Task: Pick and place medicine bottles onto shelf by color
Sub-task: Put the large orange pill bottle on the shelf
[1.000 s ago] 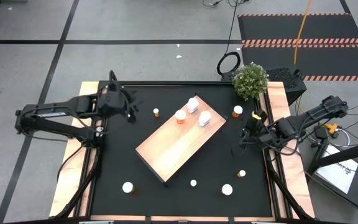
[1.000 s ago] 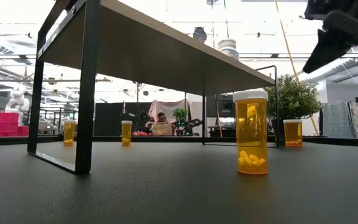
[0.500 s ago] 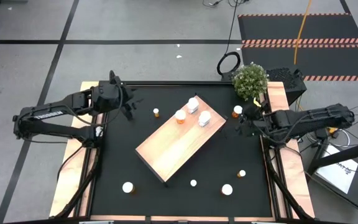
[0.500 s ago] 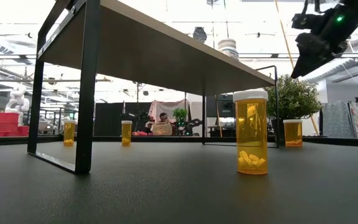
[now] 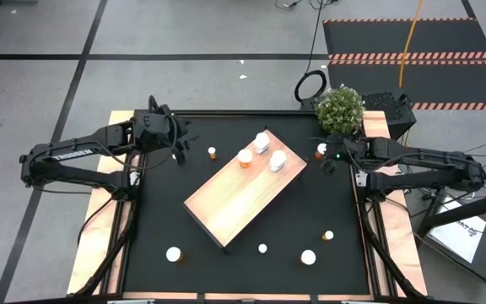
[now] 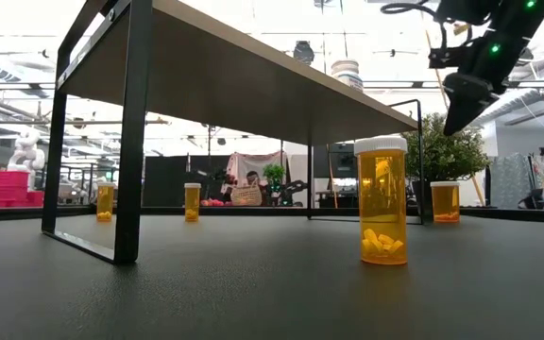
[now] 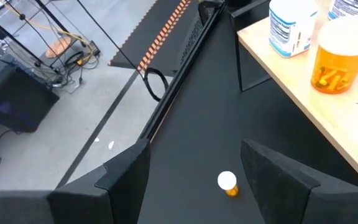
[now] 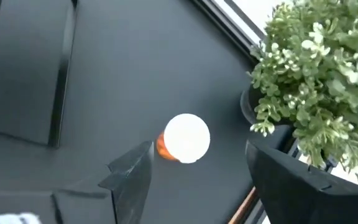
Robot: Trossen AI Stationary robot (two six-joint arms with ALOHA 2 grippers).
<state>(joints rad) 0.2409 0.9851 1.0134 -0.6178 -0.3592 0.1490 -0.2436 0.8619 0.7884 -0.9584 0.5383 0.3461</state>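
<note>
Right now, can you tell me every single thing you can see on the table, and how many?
Shelf: one, pale wood, middle of the mat.
White bottles: two, white, on the shelf's far end.
Orange bottle: one, orange with a white cap, on the shelf beside them.
Loose bottles: six, white caps, spread on the mat around the shelf.
Plant: one, green, far right corner.
Mat: one, black, covers the table.
Left hand: open, above the mat, near the loose bottle left of the shelf.
Right hand: open, over the loose bottle by the plant.
</note>
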